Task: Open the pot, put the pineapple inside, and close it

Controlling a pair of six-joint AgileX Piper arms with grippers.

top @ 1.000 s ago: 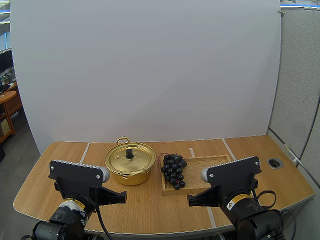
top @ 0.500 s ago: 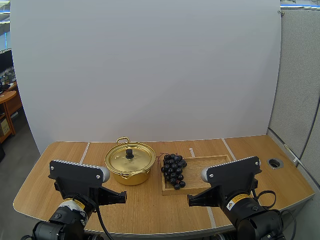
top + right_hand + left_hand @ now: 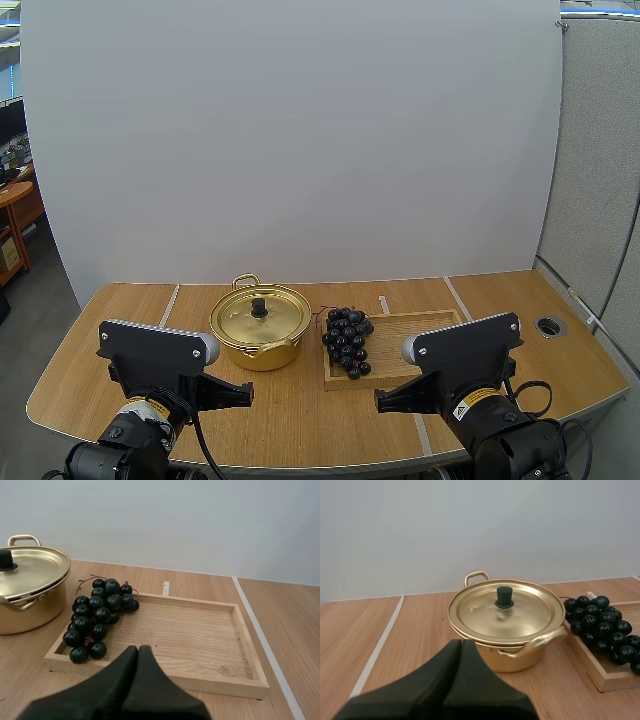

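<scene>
Lying in the tray (image 3: 210, 640), grapes (image 3: 97, 617) sit ahead of right fingers (image 3: 102, 690).

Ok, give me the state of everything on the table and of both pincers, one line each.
pot: closed, upright on the table.
lid: seated on the pot.
wooden tray: flat on the table beside the pot, mostly bare.
bunch of grapes: lying at the tray's end nearest the pot, not held.
left pincer: shut on nothing, short of the pot.
right pincer: shut on nothing, short of the tray.
</scene>
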